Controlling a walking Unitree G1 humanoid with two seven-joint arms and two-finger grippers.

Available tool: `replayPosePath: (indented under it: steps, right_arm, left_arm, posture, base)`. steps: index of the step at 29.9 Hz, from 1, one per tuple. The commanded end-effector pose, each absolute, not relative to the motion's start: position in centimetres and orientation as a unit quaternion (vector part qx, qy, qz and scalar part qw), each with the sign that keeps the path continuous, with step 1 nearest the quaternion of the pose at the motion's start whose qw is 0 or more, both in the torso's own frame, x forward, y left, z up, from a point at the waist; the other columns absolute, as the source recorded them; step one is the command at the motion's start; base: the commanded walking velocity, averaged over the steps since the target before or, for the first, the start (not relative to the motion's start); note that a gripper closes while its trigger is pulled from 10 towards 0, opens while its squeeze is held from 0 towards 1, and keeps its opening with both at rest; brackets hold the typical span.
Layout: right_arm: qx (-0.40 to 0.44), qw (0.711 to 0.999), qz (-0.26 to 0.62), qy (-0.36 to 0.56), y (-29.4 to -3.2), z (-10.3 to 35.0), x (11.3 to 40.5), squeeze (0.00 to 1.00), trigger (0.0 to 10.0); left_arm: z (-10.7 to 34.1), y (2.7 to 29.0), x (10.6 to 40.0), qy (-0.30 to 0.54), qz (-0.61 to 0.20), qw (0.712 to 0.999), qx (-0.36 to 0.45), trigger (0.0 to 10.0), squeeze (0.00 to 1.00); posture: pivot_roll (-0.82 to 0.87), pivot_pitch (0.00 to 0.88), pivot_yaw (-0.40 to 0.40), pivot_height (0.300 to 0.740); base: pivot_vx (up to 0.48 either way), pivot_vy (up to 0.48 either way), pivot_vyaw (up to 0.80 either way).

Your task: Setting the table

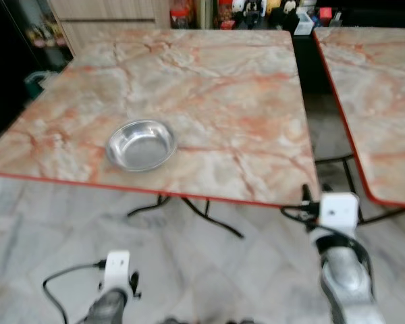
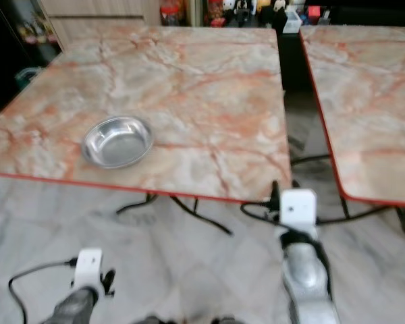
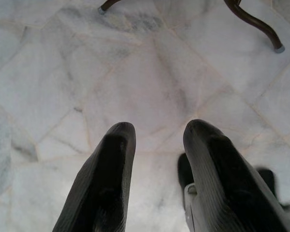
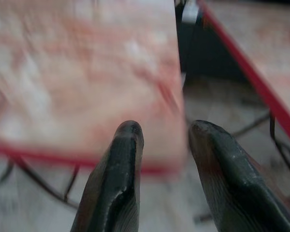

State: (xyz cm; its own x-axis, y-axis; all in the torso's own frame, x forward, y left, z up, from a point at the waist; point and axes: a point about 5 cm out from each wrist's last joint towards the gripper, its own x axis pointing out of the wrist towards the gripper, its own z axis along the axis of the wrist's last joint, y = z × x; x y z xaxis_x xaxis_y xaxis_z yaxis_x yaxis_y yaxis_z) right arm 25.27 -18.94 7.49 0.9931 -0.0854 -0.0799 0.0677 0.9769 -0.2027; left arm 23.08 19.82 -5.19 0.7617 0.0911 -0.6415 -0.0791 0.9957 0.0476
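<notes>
Nearest the head camera: two silver arms, low in frame. Left arm [image 1: 111, 287] hangs over the pale marble floor [image 1: 189, 270]. The left gripper [image 3: 157, 145] points down at the floor tiles, its two black fingers parted with nothing between them. Right arm [image 1: 341, 263] is raised toward the near right corner of the table. The right gripper [image 4: 162, 140] faces the red-trimmed table edge, fingers spread apart, empty; that wrist view is blurred.

Count: two tables with orange-veined marble tops, one steel bowl. Main table [image 1: 223, 88] is straight ahead; the second table [image 1: 385, 94] stands to the robot's right, with a gap between them.

Steel bowl [image 1: 141, 144] sits upright, near the front edge of the main table, left of centre. It lies ahead of the left arm and well apart from the right gripper, to its left.
</notes>
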Motion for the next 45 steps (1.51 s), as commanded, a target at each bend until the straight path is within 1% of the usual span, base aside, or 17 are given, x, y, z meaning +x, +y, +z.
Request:
replayPosePath:
  steps: [1, 2, 8, 16, 17, 20, 21, 22, 23, 27, 40, 45]
  right_arm:
    - [-0.103, 0.991, -0.047, 0.068, -19.7, 6.1, 24.6, 0.00, 10.0]
    - [-0.103, 0.991, -0.047, 0.068, -19.7, 6.1, 24.6, 0.00, 10.0]
    - [-0.085, 0.986, -0.061, 0.130, -20.6, 2.4, 23.5, 0.00, 10.0]
    - [-0.063, 0.976, -0.066, 0.197, -21.1, -1.0, 22.7, 0.00, 10.0]
    - [-0.053, 0.968, -0.070, 0.236, -21.3, -2.5, 22.2, 0.00, 10.0]
    - [-0.042, 0.958, -0.070, 0.276, -21.2, -3.9, 21.7, 0.00, 10.0]
    - [-0.034, 0.948, -0.080, 0.307, -21.4, -4.8, 21.1, 0.00, 10.0]
    - [-0.034, 0.948, -0.080, 0.307, -21.4, -4.8, 21.1, 0.00, 10.0]
    - [-0.033, 0.933, -0.090, 0.347, -21.5, -5.8, 20.2, 0.00, 10.0]
    - [-0.027, 0.918, -0.087, 0.386, -21.3, -6.9, 19.0, 0.00, 10.0]
    - [-0.022, 0.913, -0.054, 0.404, -19.6, -8.0, 18.0, 0.00, 10.0]
    - [-0.015, 0.908, -0.062, 0.414, -19.5, -8.3, 17.6, 0.00, 10.0]
  left_arm:
    - [-5.7, 20.0, 22.4, 0.356, 0.050, 0.933, 0.006, 10.0, 0.00]
    - [-5.7, 20.0, 22.4, 0.356, 0.050, 0.933, 0.006, 10.0, 0.00]
    - [-5.7, 20.0, 22.4, 0.356, 0.049, 0.933, 0.005, 10.0, 0.00]
    - [-5.7, 20.1, 22.4, 0.357, 0.049, 0.933, 0.005, 10.0, 0.00]
    - [-5.7, 20.0, 22.3, 0.358, 0.049, 0.933, 0.005, 10.0, 0.00]
    - [-5.7, 20.1, 22.3, 0.359, 0.050, 0.932, 0.005, 10.0, 0.00]
    - [-5.8, 20.0, 22.2, 0.361, 0.049, 0.931, 0.006, 10.0, 0.00]
    - [-5.8, 20.0, 22.2, 0.361, 0.049, 0.931, 0.006, 10.0, 0.00]
    - [-5.8, 20.0, 22.2, 0.362, 0.047, 0.931, 0.006, 10.0, 0.00]
    - [-6.0, 20.0, 21.9, 0.365, 0.047, 0.930, 0.007, 10.0, 0.00]
    - [-6.6, 20.1, 20.7, 0.378, 0.045, 0.925, 0.008, 10.0, 0.00]
    - [-6.6, 20.1, 20.7, 0.378, 0.044, 0.925, 0.009, 10.0, 0.00]
  posture:
    - [-0.10, 0.188, 0.069, 0.740]
    - [-0.10, 0.188, 0.069, 0.740]
    - [-0.10, 0.192, 0.065, 0.740]
    - [-0.11, 0.195, 0.069, 0.740]
    - [-0.10, 0.196, 0.069, 0.740]
    - [-0.11, 0.193, 0.071, 0.740]
    - [-0.11, 0.192, 0.072, 0.740]
    - [-0.11, 0.192, 0.072, 0.740]
    - [-0.10, 0.189, 0.073, 0.740]
    - [-0.10, 0.183, 0.070, 0.740]
    - [-0.11, 0.157, 0.065, 0.740]
    - [-0.11, 0.142, 0.066, 0.740]
  base:
    - [0.000, -0.424, 0.00]
    - [0.000, -0.424, 0.00]
    - [0.000, -0.419, 0.00]
    - [0.000, -0.420, 0.00]
    - [0.000, -0.416, 0.00]
    - [0.000, -0.419, 0.00]
    - [0.000, -0.416, 0.00]
    - [0.000, -0.416, 0.00]
    - [0.000, -0.412, 0.00]
    - [0.000, -0.404, 0.00]
    - [0.000, -0.371, 0.00]
    - [0.000, -0.352, 0.00]
